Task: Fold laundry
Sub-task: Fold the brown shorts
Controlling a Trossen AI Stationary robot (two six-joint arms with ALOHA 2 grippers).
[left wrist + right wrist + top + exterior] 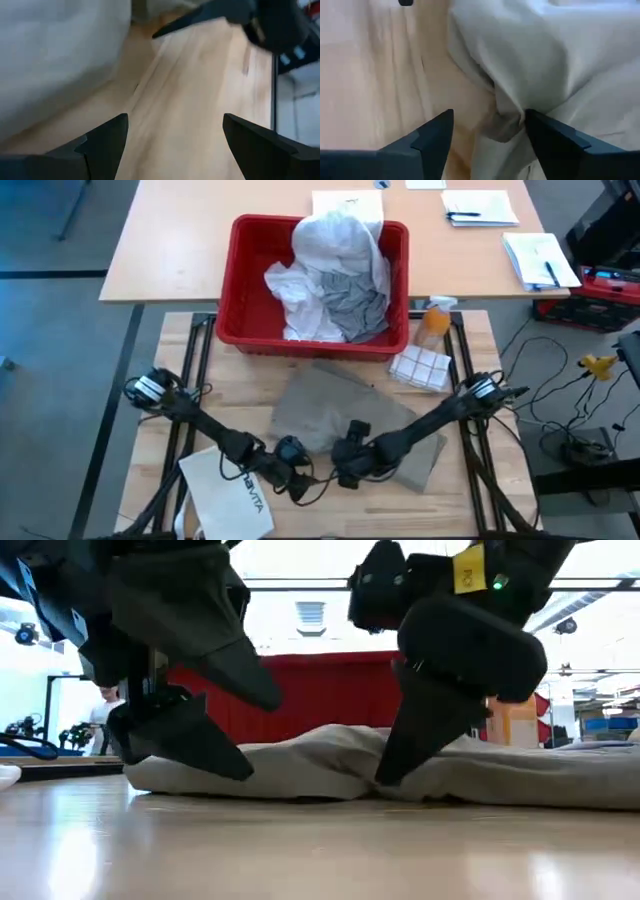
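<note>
Khaki-tan garment [340,415] flat on table, near hem being gathered: right gripper [487,131] wide astride fold, left gripper [175,131] wide over bare wood; next, pinch and lift

Both arms reach in low toward the near edge of the khaki-tan piece [350,415], and that cloth is our marker. The left arm comes in from the left side, its left gripper [292,452] just off the cloth's near-left corner, fingers [107,137] spread wide and close above bare tabletop beside the fabric. The right arm slants in from the right, elbow raised, its right gripper [350,452] over the cloth's near edge, fingers [437,132] parted, one fingertip touching a bunched fold. The two grippers sit near each other, not touching.
</note>
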